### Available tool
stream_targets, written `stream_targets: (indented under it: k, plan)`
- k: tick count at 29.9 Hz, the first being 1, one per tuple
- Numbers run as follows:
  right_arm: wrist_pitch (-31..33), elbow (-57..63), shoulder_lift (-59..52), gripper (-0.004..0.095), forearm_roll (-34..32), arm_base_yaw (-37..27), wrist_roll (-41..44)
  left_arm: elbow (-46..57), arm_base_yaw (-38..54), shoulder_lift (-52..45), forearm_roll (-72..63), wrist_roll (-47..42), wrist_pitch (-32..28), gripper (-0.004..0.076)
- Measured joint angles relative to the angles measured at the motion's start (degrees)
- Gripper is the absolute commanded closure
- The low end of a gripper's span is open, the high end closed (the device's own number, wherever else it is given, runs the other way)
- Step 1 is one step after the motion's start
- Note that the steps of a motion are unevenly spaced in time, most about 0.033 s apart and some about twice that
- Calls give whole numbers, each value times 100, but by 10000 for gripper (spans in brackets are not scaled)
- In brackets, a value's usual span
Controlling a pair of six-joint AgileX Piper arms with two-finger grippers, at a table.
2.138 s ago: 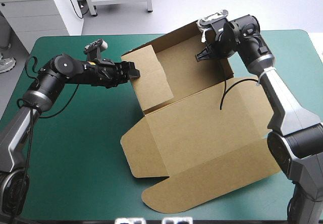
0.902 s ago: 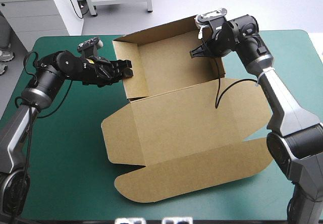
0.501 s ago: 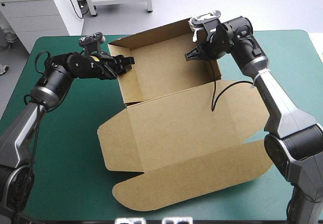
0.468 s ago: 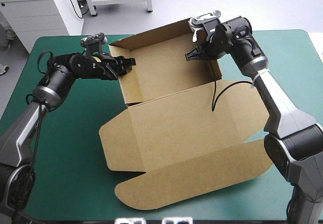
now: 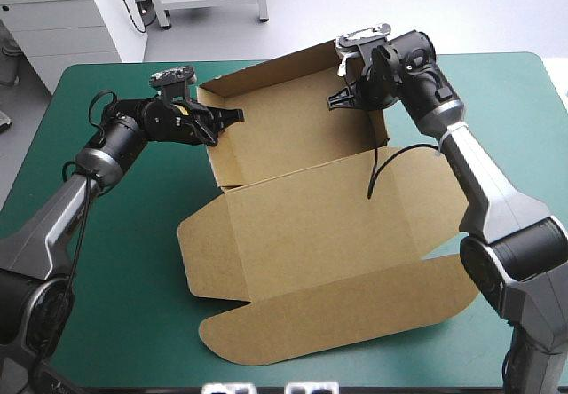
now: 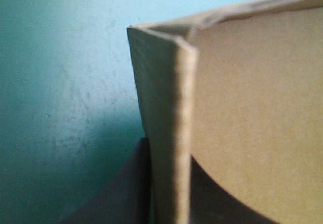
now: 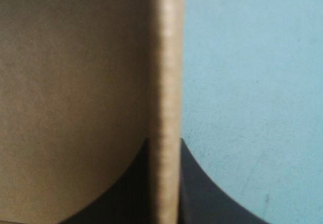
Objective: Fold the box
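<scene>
Brown box [image 5: 311, 234] sits mid-table on the teal-green cover [image 5: 124, 261], far walls up as an open tray, lid [image 5: 337, 314] flat toward the near edge. The left gripper [image 5: 222, 119] pinches the left wall [image 5: 214, 153] near its far corner, fingers nearly closed on the board. The right gripper [image 5: 343, 101] clamps the right wall [image 5: 382, 126] the same way.

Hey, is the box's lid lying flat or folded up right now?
Flat. The box is an open tray, walls raised at the far end; its lid lies spread on the teal-green cover.
</scene>
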Motion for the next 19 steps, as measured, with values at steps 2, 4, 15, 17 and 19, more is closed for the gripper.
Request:
stream_targets:
  k: [2,4,15,17,19]
  plan:
    - [63,-14,136,922,14,11,83,-85,0,98,145,-61,124,732]
    - [104,-14,297,922,68,13,127,-219,-5,236,301,-151,341,732]
    - [177,-14,879,922,216,17,186,-1957,-11,1553,894,-502,2263,732]
    - [183,-14,983,922,204,17,186,-2173,-23,1819,925,-522,2491,732]
    - [183,-14,1113,922,185,12,186,-2293,-51,2017,970,-548,2598,732]
